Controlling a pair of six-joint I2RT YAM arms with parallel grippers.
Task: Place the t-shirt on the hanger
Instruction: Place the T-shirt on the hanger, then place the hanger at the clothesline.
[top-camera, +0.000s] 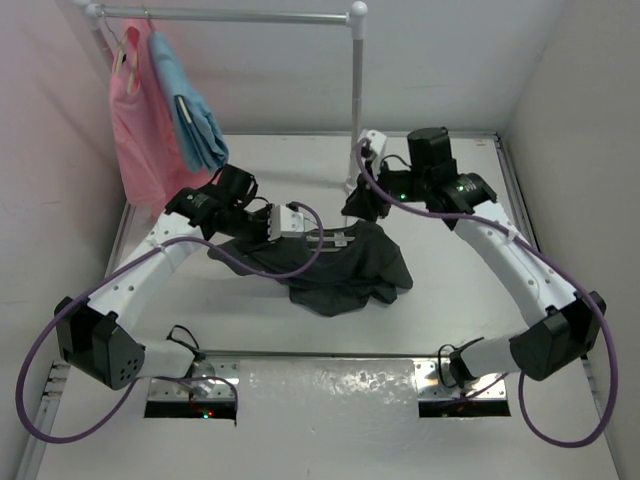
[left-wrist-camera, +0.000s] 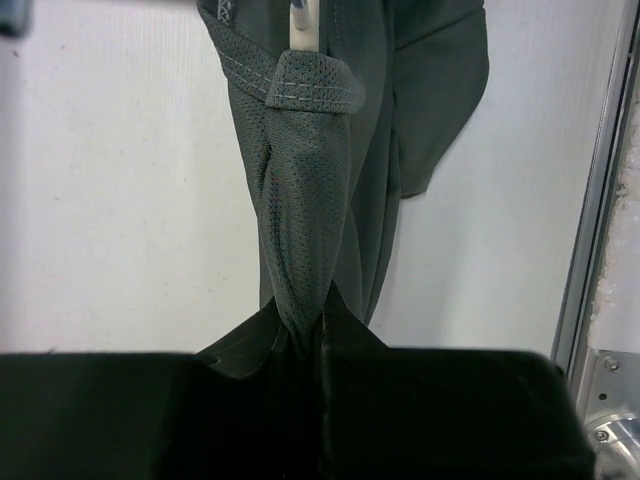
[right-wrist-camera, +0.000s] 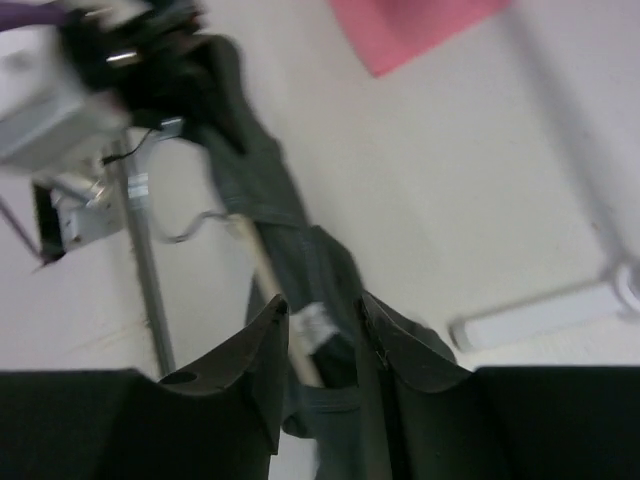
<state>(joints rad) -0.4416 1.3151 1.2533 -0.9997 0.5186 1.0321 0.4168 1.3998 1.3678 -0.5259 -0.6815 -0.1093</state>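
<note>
The table (top-camera: 450, 290) is white and flat, with a metal strip along its right edge. A dark t-shirt (top-camera: 350, 270) rests partly on it. Its crumpled lower part lies on the near side of the jaws of the left gripper (top-camera: 316, 235) and the right gripper (top-camera: 362, 205). The post (top-camera: 357, 90) of a clothes rail stands on the table just behind the right jaws.

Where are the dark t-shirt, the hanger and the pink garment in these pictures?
t-shirt (top-camera: 350, 265): top view, middle of the crumpled body.
hanger (left-wrist-camera: 303, 28): left wrist view, pale bit above the folded hem.
pink garment (top-camera: 135, 130): top view, middle of its cloth.
</note>
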